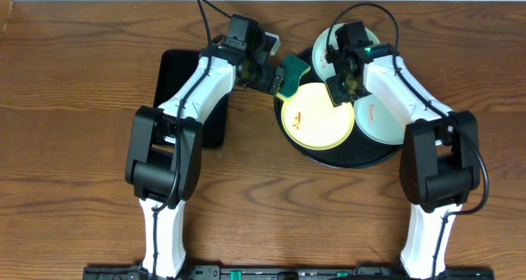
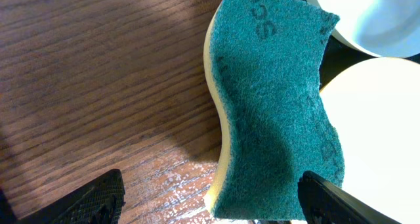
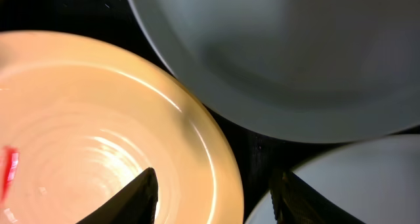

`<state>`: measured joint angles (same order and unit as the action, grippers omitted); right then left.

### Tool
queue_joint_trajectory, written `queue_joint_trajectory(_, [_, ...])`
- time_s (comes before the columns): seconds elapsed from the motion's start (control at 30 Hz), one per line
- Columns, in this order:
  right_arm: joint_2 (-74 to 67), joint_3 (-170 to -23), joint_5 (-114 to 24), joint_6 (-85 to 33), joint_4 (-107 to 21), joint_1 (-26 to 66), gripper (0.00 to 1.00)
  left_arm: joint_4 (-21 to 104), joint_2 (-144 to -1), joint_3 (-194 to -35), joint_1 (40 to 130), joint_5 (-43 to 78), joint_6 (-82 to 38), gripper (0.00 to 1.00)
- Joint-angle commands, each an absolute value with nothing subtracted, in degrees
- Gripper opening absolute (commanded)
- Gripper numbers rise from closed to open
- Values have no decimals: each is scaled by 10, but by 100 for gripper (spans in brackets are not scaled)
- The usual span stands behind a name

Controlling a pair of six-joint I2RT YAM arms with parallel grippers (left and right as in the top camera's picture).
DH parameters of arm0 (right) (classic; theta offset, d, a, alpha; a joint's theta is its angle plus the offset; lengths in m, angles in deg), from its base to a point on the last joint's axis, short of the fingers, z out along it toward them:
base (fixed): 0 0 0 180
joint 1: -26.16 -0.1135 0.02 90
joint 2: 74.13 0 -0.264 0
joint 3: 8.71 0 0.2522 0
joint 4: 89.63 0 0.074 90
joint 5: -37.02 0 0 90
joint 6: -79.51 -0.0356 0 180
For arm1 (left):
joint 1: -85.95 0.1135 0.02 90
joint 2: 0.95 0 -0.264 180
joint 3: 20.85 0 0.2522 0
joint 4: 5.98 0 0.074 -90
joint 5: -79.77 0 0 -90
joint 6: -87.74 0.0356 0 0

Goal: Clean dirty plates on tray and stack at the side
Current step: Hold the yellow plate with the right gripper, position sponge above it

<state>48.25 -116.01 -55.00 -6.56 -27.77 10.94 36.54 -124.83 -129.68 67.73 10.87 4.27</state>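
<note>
The round black tray (image 1: 345,158) holds three plates: a pale yellow plate (image 1: 316,120) with a red smear, a mint plate (image 1: 325,50) behind it, and a pale plate (image 1: 380,122) with a red mark at the right. My left gripper (image 1: 275,76) is open above a green-and-yellow sponge (image 1: 293,75) lying at the tray's left edge; in the left wrist view the right finger is over the sponge (image 2: 275,112). My right gripper (image 1: 339,89) is closing and straddles the yellow plate's rim (image 3: 216,138), as the right wrist view (image 3: 213,201) shows.
A smaller rectangular black tray (image 1: 177,83) lies on the wooden table, partly under my left arm. The mint plate (image 2: 367,14) and the yellow plate (image 2: 380,138) lie right beside the sponge. Black tray floor (image 3: 259,145) shows between the plates.
</note>
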Motion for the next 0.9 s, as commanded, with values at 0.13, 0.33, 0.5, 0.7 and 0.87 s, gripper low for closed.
queue_joint_trajectory(0.13, [514, -1152, -555, -55, -273, 109, 51, 373, -1229, -1299, 680, 112, 56, 86])
queue_joint_trajectory(0.33, [515, -1152, -555, -57, -257, 111, 37, 372, -1227, -1299, 680, 112, 56, 86])
queue_joint_trajectory(0.5, [515, -1152, -555, -57, -242, 114, 29, 375, -1215, -1309, 680, 112, 57, 85])
queue_joint_trajectory(0.7, [515, -1152, -549, -57, -233, 114, 3, 377, -1204, -1312, 677, 148, 88, 86])
queue_joint_trajectory(0.87, [515, -1152, -537, -52, -231, 114, 2, 375, -1204, -1312, 674, 163, 119, 86])
